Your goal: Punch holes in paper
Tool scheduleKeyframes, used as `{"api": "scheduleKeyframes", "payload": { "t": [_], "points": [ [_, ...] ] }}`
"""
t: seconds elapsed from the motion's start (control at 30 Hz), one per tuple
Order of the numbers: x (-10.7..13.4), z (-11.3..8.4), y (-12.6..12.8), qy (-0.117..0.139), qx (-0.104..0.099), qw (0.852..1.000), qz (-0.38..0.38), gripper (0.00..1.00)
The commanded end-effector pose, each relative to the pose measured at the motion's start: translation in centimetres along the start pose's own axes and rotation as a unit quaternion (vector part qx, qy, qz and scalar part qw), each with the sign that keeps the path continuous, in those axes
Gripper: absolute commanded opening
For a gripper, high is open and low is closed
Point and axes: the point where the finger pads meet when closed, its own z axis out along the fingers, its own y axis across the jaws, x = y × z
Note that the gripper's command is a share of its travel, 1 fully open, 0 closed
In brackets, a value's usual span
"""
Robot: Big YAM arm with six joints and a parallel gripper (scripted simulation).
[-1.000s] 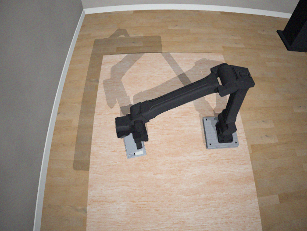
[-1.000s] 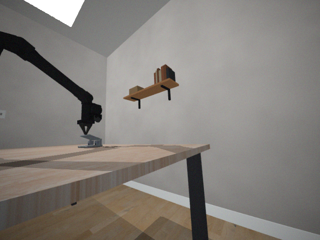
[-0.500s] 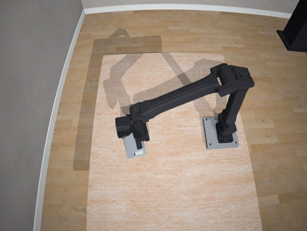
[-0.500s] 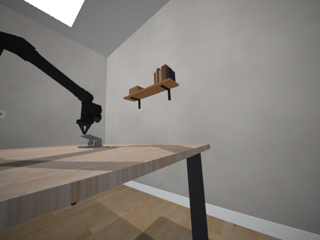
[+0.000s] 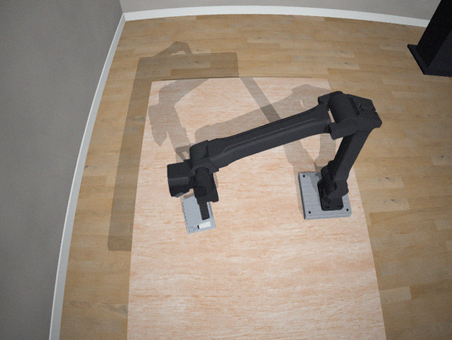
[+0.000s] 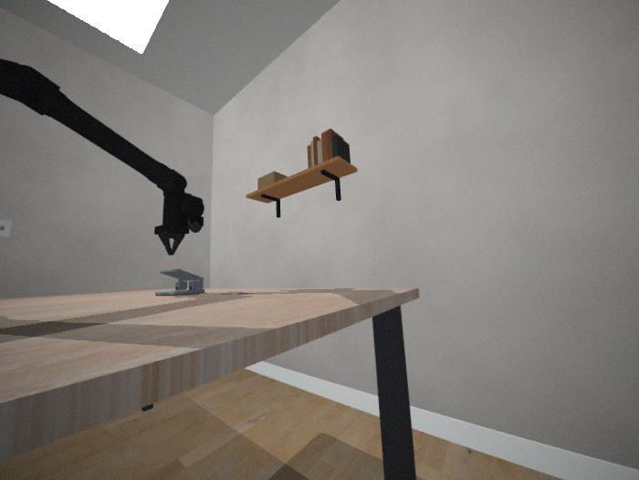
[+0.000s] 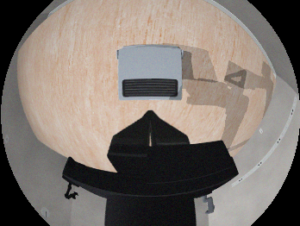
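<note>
Single dark arm reaching from its grey base plate (image 5: 306, 204) on the right of the desk (image 5: 256, 277) across to the left half, wrist pointing downward. The end effector (image 6: 170, 251) is clenched, its fingers meeting in a point with nothing between them. In the exterior view it hangs directly above the hole punch (image 6: 181, 283), with a clear gap of air between the fingertips and the lever (image 6: 175, 273); no contact is visible.

The hole punch, light grey, stands upright on the desk's left half, well apart from the base plate. Its lever is raised and tilted, not pressed down. In the top view the wrist covers the far part of the punch, and a small white strip (image 5: 205, 224), presumably the paper, shows at its near end. In the wrist view the punch (image 7: 150, 72) lies just beyond the closed fingertips, a dark ribbed band along its nearer edge.

Background: a wall shelf (image 6: 304, 180) carrying books and a box.
</note>
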Motion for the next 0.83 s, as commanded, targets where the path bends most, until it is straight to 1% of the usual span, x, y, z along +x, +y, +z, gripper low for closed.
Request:
{"api": "scheduleKeyframes", "payload": {
  "t": [0.0,0.23,0.8],
  "points": [
    [-1.9,-3.7,0.5,-0.033,0.003,0.999,-0.003,0.0],
    [-1.8,-4.8,0.5,-0.033,0.003,0.999,-0.003,0.0],
    [-1.8,-4.6,0.5,-0.031,0.003,1.0,-0.003,0.0]
  ]
}}
